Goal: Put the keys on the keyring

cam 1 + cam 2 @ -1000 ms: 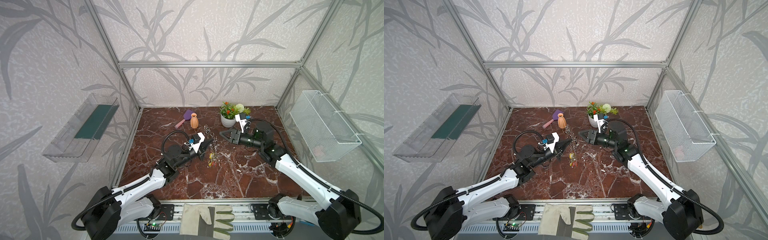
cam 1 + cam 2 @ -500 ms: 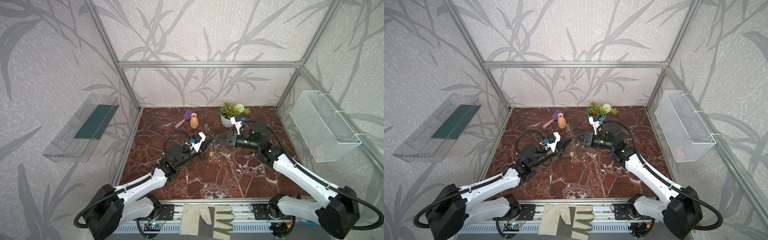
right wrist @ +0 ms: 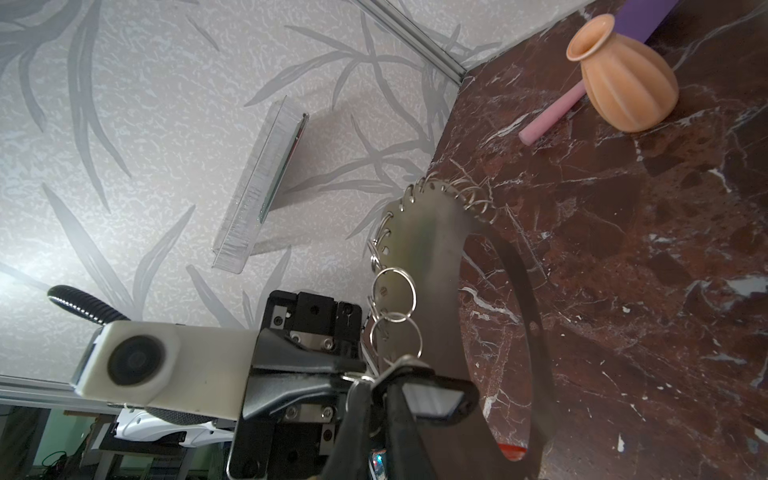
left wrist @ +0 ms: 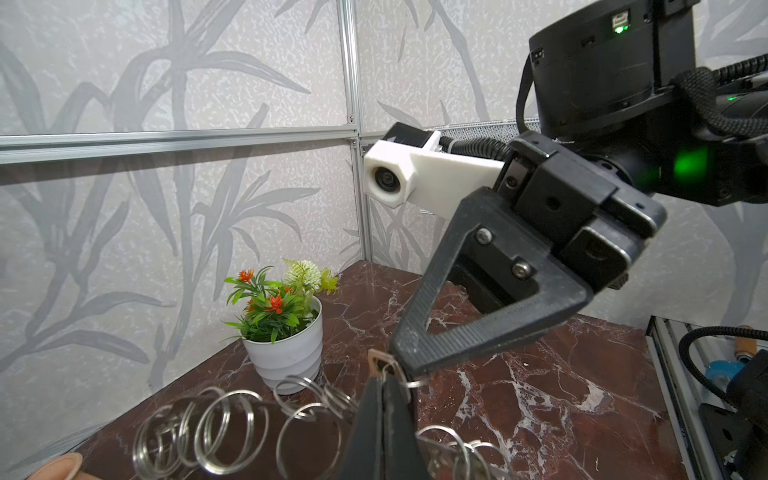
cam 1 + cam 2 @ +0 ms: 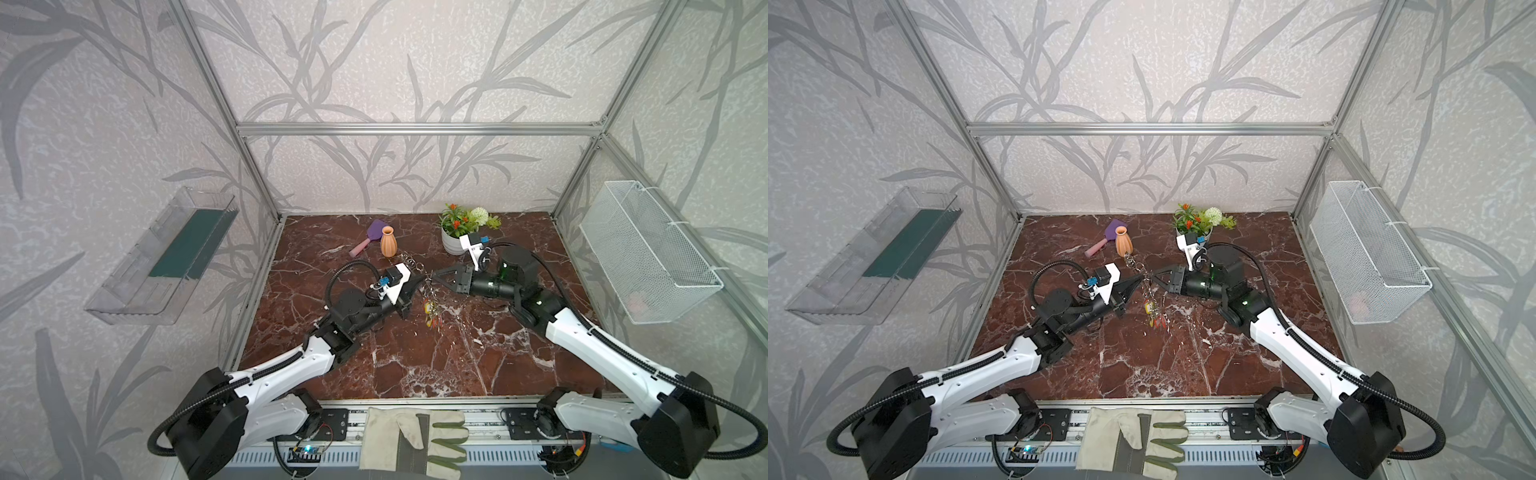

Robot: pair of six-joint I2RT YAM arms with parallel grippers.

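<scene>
The keyring (image 3: pixel 432 257), a flat grey plate fringed with silver split rings (image 4: pixel 216 428), hangs above the marble floor between both arms in both top views (image 5: pixel 428 286) (image 5: pixel 1147 286). My left gripper (image 4: pixel 388 388) (image 5: pixel 420 281) is shut on the keyring's edge. Several keys (image 5: pixel 432 313) (image 5: pixel 1154 313), yellow and red, dangle below it. My right gripper (image 3: pixel 376 390) (image 5: pixel 434 276) meets the left one tip to tip, its fingers closed on a small silver ring. A whitish key tag (image 3: pixel 432 399) sits right beside that finger. A red tag's end (image 3: pixel 513 451) shows behind the plate.
An orange vase (image 5: pixel 388 242) and a purple brush (image 5: pixel 368 239) stand at the back. A potted plant (image 5: pixel 455 237) is just behind my right wrist. A wire basket (image 5: pixel 648 257) hangs on the right wall, a clear tray (image 5: pixel 166 257) on the left. A glove (image 5: pixel 411 440) lies on the front rail.
My right gripper has moved left up to the left gripper's tip and closed its jaws there. The left arm has kept holding the keyring nearly still.
</scene>
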